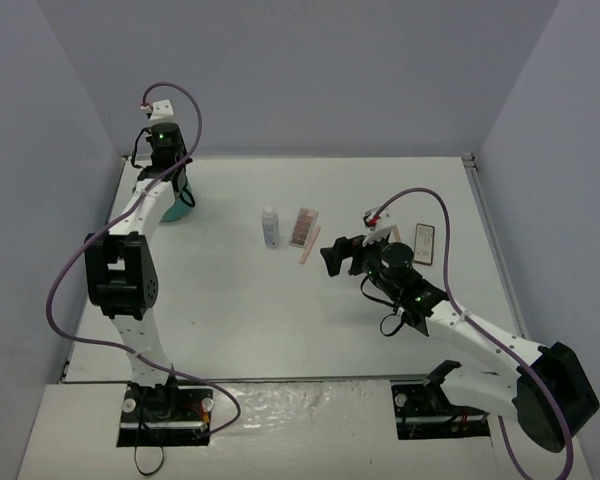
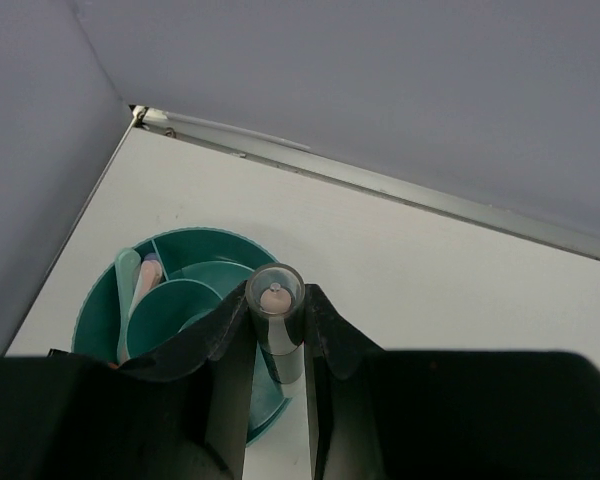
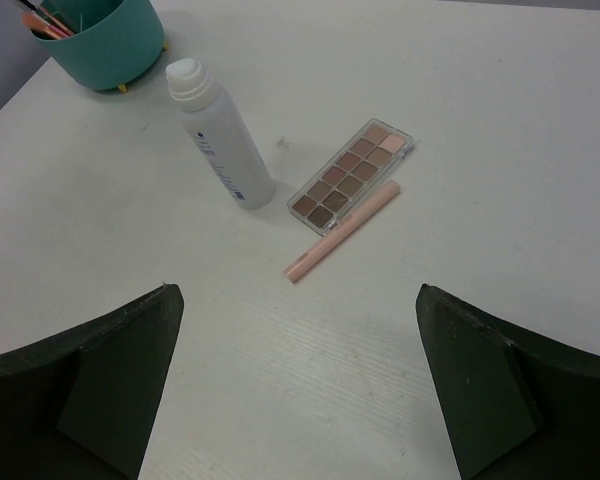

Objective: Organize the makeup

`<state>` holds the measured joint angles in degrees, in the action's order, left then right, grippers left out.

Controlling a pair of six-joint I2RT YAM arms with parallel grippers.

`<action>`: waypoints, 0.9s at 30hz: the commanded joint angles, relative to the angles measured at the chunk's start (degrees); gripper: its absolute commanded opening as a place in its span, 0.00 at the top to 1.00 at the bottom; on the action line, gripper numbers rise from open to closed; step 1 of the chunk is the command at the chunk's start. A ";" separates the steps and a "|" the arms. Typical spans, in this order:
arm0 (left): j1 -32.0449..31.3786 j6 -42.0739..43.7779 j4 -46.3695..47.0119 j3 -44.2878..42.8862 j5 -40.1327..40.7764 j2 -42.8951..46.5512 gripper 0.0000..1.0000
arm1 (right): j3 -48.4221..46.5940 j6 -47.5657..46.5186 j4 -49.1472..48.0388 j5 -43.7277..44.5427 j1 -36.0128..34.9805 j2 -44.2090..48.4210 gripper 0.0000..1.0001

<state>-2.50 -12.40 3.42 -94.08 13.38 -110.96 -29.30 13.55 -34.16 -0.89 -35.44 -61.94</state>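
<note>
My left gripper is shut on a clear, silvery tube with a pink tip, held upright over the right rim of the round teal tub. A teal stick and a pink stick stand in the tub's left compartment. My right gripper stands open and empty above the table. Ahead of it are a white bottle, a pinkish-brown palette and a pink stick. From above, the bottle, palette and stick sit mid-table, left of my right gripper.
A small dark-framed compact lies on the table to the right of my right gripper. The teal tub stands at the far left near the side wall and back edge. The table's back rail runs just behind it.
</note>
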 commanded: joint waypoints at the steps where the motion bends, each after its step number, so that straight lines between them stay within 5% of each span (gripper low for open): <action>1: 1.05 2.61 2.44 -3.65 -0.11 -0.31 1.00 | -0.94 -0.28 -6.02 -0.20 -0.08 -0.30 0.00; 27: 2.24 14.42 -0.69 4.82 1.96 2.79 1.00 | -0.85 -0.23 -6.00 -2.06 -0.11 0.20 0.00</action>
<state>-0.67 -1.57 0.33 -88.52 14.14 -114.06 -29.30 13.43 -34.97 -2.00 -35.44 -62.92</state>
